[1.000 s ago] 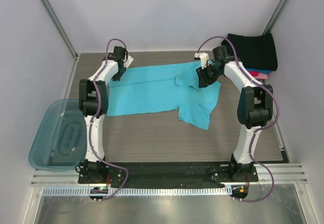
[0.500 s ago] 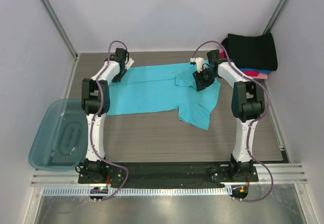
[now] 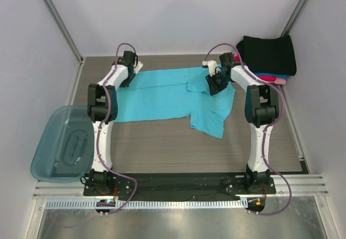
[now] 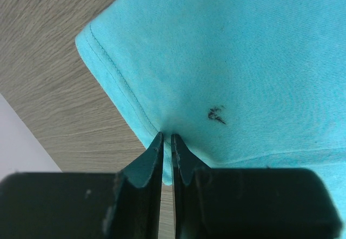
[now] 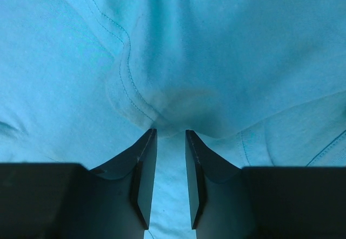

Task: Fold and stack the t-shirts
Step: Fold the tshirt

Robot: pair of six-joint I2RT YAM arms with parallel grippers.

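A bright turquoise t-shirt (image 3: 162, 95) lies spread across the far half of the table, with one part hanging toward the front at the right. My left gripper (image 3: 125, 80) is at the shirt's far left corner. In the left wrist view it (image 4: 166, 137) is shut on the stitched hem of the turquoise shirt (image 4: 232, 60). My right gripper (image 3: 215, 84) is low on the shirt's far right part. In the right wrist view its jaws (image 5: 170, 133) stand narrowly apart, over a bunched fold of turquoise cloth (image 5: 184, 95). Folded black shirts (image 3: 268, 54) lie on blue and pink ones (image 3: 274, 79) at the far right.
A translucent blue-grey plastic bin (image 3: 59, 141) sits on the table's front left part. White walls with metal posts enclose the back and sides. Bare wood-grain table (image 3: 162, 152) shows in front of the shirt, and the arm bases stand on the near rail.
My right arm has folded in and its gripper has slid a little left over the shirt. My left gripper has barely moved. The shirt's outline has barely changed.
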